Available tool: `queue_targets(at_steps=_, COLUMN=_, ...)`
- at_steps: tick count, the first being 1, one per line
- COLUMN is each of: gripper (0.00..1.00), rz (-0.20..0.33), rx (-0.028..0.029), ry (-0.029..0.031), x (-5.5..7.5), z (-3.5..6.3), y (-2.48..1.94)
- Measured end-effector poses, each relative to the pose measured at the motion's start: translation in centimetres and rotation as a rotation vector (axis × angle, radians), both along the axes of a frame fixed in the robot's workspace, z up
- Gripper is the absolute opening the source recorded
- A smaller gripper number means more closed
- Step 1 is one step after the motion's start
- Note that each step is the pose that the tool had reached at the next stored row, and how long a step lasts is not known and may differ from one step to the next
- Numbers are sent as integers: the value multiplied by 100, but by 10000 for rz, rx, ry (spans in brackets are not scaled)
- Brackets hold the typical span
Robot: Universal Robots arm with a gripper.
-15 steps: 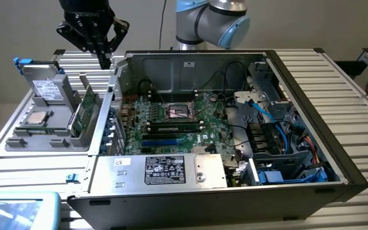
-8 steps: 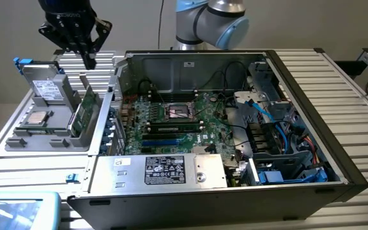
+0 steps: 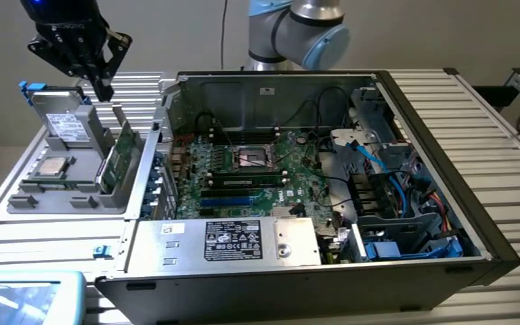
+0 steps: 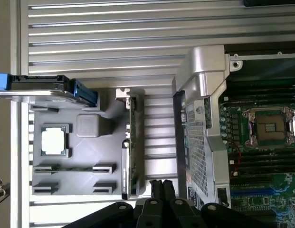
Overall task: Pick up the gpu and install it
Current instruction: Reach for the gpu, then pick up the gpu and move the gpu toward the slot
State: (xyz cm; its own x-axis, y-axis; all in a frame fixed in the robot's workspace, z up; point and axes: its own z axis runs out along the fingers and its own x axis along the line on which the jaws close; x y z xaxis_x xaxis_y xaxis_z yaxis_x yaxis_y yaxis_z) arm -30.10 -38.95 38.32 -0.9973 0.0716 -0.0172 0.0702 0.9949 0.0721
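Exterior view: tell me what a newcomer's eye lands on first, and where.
The open computer case sits in the middle, its green motherboard bare. At the exterior view's upper left the black gripper, shut and holding nothing, hangs over a grey tray where the gpu stands on edge.

gpu [image 3: 118, 162]: green circuit board | holder [image 3: 61, 194]: matt grey plastic | table [image 3: 477, 115]: ribbed bare metal

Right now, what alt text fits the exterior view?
The robot's hand, shut and empty, hovers above a grey parts holder where the gpu stands on edge; an open computer case lies to the exterior view's right.
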Motion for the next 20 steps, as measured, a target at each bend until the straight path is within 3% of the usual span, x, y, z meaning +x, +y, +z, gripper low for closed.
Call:
queue_targets(at_steps=7, gripper=12, rz=0, rx=-1, ry=-3, x=-281, z=-123, y=21)
queue_targets(at_steps=11, gripper=12, rz=2, rx=-5, ry=29, x=-295, z=-165, y=20)
queue_targets(at_steps=20, gripper=12, rz=0, rx=-4, ry=28, x=-298, z=-167, y=20)
